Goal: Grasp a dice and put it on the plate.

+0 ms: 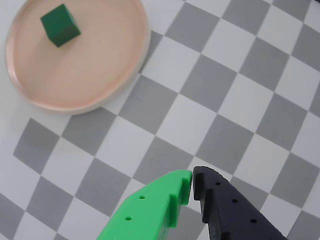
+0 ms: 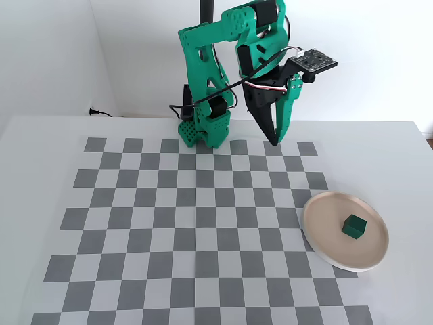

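The dice [image 1: 60, 25] [image 2: 354, 226], a small dark green cube, rests on the pale beige-pink plate [image 1: 100, 65] [image 2: 331, 250], a little off its centre. The plate lies at the right edge of the checkerboard in the fixed view and at the top left of the wrist view. My gripper [image 1: 192, 181] [image 2: 274, 143] hangs raised near the arm's base, far from the plate. Its green finger [image 1: 155, 210] and black finger [image 1: 230, 210] meet at the tips with nothing between them.
A grey and white checkerboard mat [image 2: 196, 230] covers the white table. The green arm base [image 2: 203, 128] stands at the far edge of the mat. A white wall rises behind it, and a cable [image 2: 101, 114] lies at the far left.
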